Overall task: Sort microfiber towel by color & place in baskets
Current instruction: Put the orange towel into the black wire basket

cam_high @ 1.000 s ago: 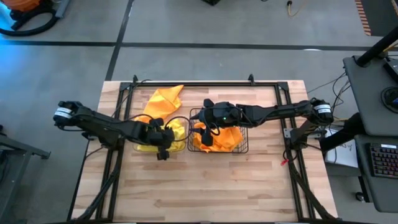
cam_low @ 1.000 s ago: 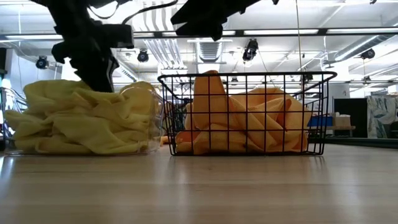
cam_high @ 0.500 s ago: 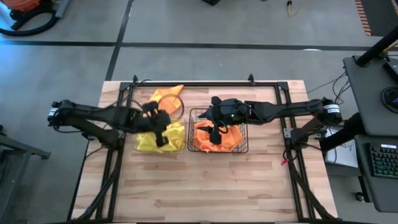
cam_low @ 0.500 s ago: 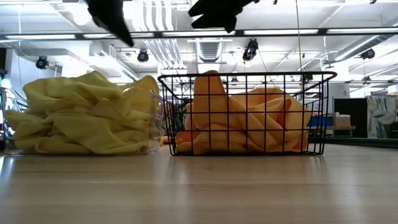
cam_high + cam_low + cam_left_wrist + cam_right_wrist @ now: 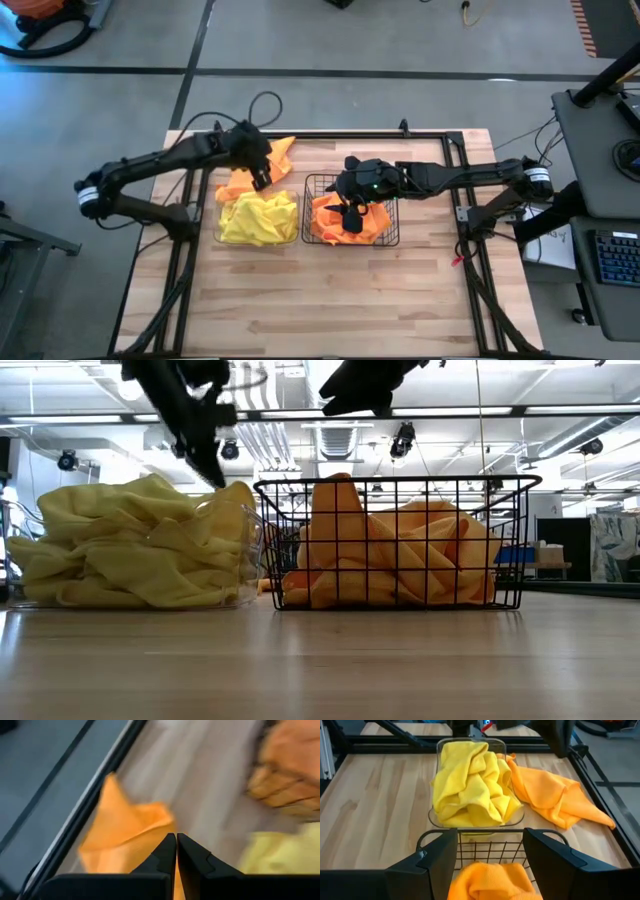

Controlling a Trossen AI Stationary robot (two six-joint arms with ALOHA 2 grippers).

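So the one cloth left to sort is the loose orange towel, lying on the counter toward the upper left of the high view, just behind the clear bin. We reckon it sits there because it's the last orange one not yet binned. Yellow towels fill the clear bin, and orange towels are heaped in the black wire basket right beside it at centre frame.

The left pincer hangs over the near edge of that loose orange towel with its fingers clenched together and nothing between them. In the left wrist view the two dark tips meet flush, with orange cloth showing beyond. Our guess is it's lining up for a pick and will have to spread first.

The right pincer is parked over the wire basket with its jaws half open and empty, probably just waiting its turn or done with a drop. Through its own camera we see the fingers standing apart above the basket rim.

Hard to call:
- The left wrist view is smeared, so we can't tell whether the tips touch the cloth.
- In the low view the loose towel is mostly hidden behind the bins.
- How many cloths are in each pile, no idea.
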